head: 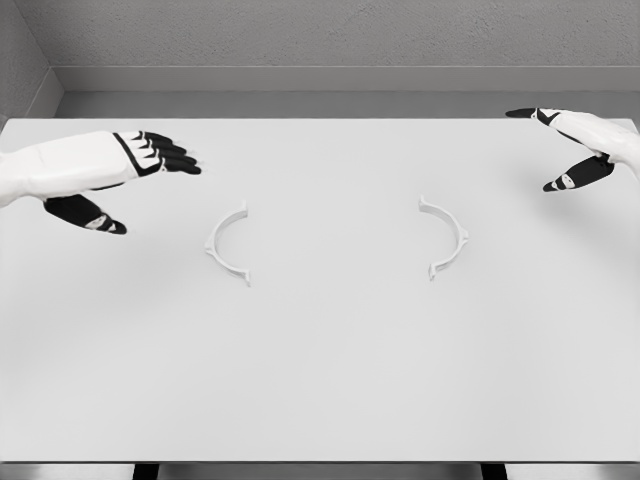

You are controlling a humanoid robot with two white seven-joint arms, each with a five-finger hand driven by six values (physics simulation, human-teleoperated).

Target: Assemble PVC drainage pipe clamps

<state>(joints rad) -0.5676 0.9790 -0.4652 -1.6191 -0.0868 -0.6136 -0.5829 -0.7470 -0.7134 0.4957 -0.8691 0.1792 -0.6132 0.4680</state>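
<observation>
I looked down at a big white table (320,380). Two thin white half rings lay flat on it, near the middle of the picture.

The left half ring (227,245) sat a little left of the middle. Its round back faced left and its open side faced right. The right half ring (446,238) sat a little right of the middle. Its round back faced right and its open side faced left. So the two open sides looked at each other, with a wide bare strip of table between them. They were well apart and did not touch.

My left hand (120,165) was at the upper left of the picture. Its black fingers (170,155) were stretched out straight and pointed to the right. Its thumb (90,215) hung down below them. The hand was spread and held nothing. It was up and to the left of the left half ring, not touching it.

My right hand (580,145) was at the upper right edge of the picture. Its fingers were spread wide too, with one black tip up high and one lower down. It held nothing. It was up and to the right of the right half ring, not touching it.

A gray wall (320,40) stood behind the table.
</observation>
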